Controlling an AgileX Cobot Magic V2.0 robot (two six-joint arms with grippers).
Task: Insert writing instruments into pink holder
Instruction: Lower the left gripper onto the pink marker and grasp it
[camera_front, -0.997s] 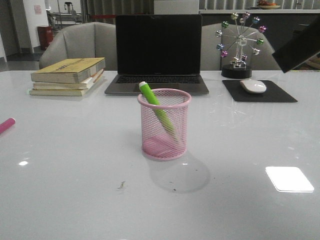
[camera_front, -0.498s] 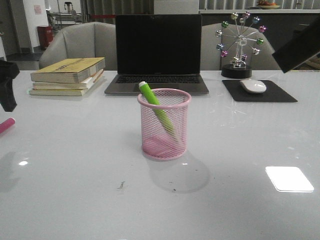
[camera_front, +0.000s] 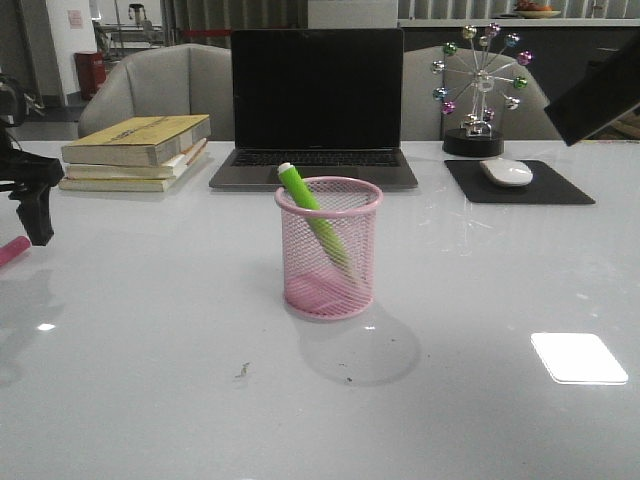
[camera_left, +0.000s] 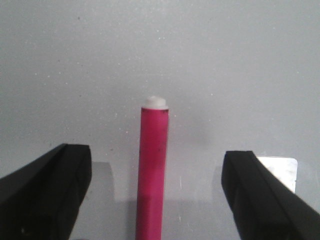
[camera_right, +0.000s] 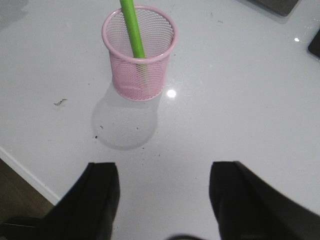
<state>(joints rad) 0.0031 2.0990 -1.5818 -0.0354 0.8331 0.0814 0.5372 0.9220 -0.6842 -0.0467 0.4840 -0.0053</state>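
While the green marker already leans in the pink holder, we have lowered our left gripper, jaws wide, around the magenta marker lying far left on the table, ready to grasp; right gripper waits open.

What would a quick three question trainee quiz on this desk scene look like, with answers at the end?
1. True or false: the lime green marker pen leans inside the pink wire-mesh pen cup.
2. Multiple choice: the magenta pink marker pen lies A) inside the cup, B) flat on the white table between the left pincer's open fingers, C) on the stacked books.
3. Fill in: the right pincer is ____ and grips nothing.

Key: 1 true. 2 B. 3 open.
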